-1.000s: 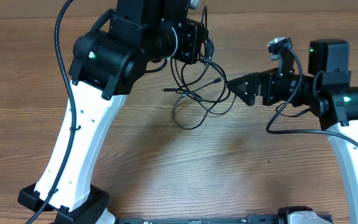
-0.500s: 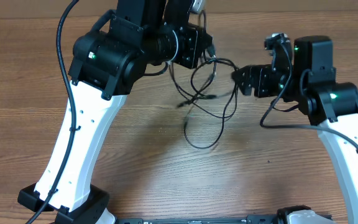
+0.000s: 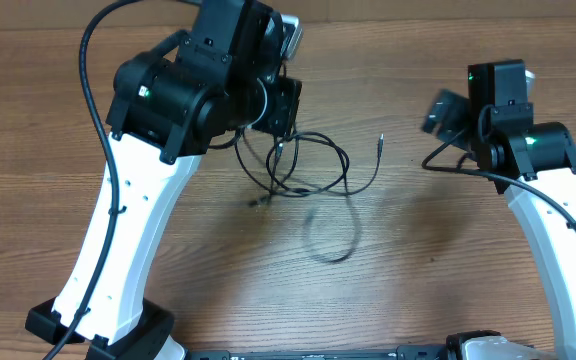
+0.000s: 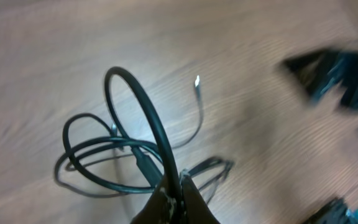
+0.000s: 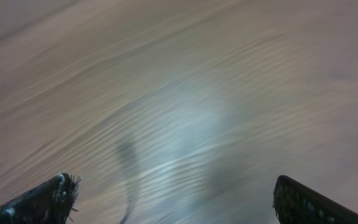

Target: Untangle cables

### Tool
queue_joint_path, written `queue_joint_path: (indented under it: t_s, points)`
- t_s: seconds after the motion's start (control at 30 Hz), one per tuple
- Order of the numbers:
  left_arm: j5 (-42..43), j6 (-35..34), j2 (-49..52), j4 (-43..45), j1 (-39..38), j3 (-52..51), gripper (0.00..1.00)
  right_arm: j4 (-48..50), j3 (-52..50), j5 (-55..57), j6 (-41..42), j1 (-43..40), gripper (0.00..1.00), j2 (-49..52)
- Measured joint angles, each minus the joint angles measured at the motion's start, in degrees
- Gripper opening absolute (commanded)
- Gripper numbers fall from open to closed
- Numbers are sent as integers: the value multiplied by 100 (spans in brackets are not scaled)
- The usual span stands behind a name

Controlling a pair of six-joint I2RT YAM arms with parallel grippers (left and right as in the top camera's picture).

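Observation:
The cables (image 3: 313, 165) are thin black cords in loose loops, hanging off the table below my left gripper (image 3: 284, 112) and casting a shadow on the wood. One small plug end (image 3: 380, 146) sticks out to the right. In the left wrist view my left gripper (image 4: 176, 190) is shut on one strand, with the cables (image 4: 126, 149) looping beyond it and a plug end (image 4: 196, 81) farther off. My right gripper (image 3: 442, 110) is blurred and apart from the cables, to their right. In its own view the right gripper (image 5: 173, 183) stands open over bare wood, holding nothing.
The wooden table (image 3: 368, 290) fills every view. The left arm's white and black body (image 3: 138, 200) stands over the left side, the right arm (image 3: 558, 230) over the right edge. Thick black robot cables (image 3: 98, 70) arc along both arms.
My right gripper has pulled back to the right, away from the cables. The left gripper has shifted left with its strand, and the loops have spread wider and swung left.

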Motion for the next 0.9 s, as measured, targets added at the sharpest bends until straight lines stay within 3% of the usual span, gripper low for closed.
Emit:
queue_joint_path:
  t_s: [0.13,0.27,0.57,0.73,0.83,0.9]
  points:
    - [323,22,-59,568,0,0,4,-210,2,-2662,-1648,24,100,0]
    - [671,22,-68,732,0,0,4,-330,2,-4273,-2634,46,100,0]
    - [1250,22,-68,761,0,0,4,-20,2,-6107,-3254,46,90,0]
    - [1362,20,-68,839,0,0,4,4,2,-6566,-3351,44,63,0]
    - [1399,17,-68,876,0,0,4,13,2,-6736,-3364,46,59,0]
    - [1421,17,-68,931,0,0,4,20,2,-6808,-3397,46,47,0]
